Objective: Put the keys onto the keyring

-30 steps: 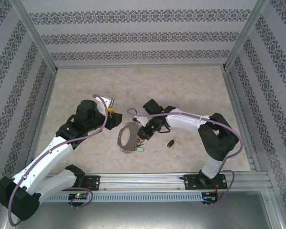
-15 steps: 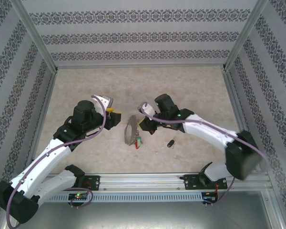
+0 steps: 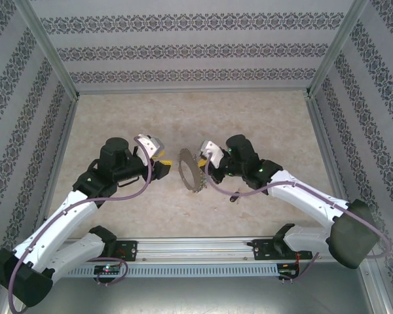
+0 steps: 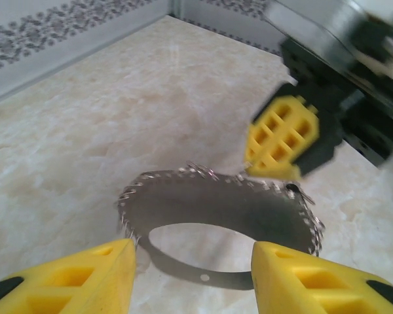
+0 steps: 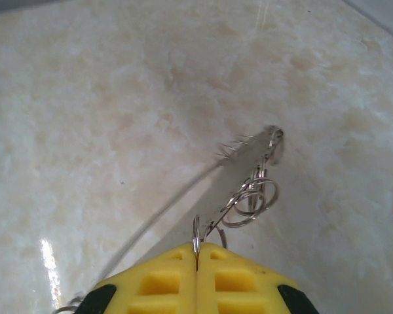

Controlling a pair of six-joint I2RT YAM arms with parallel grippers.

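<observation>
The keyring (image 3: 189, 172) is a wide silvery loop with a bumpy edge, held upright between the two grippers. My right gripper (image 3: 207, 167) is shut on a small split ring (image 5: 198, 230) in the chain of little rings (image 5: 250, 197) hanging from the keyring's edge (image 5: 183, 188). In the left wrist view the keyring (image 4: 183, 199) hangs just ahead of my left gripper (image 4: 193, 275). That gripper is open, with the loop's near arc between its fingertips (image 4: 111, 268). The right gripper (image 4: 280, 136) grips the loop's far right rim. A black-headed key (image 3: 234, 195) lies on the table under the right forearm.
The marble-look tabletop (image 3: 268, 118) is walled by patterned panels with aluminium posts (image 3: 49, 46). A metal rail (image 3: 196, 247) carries both arm bases at the near edge. Purple cables (image 3: 144, 171) loop off each wrist.
The right gripper has carried the keyring up off the table and a little farther back, turning it on edge. The right elbow has swung low to the right. The left gripper has moved closer to the loop.
</observation>
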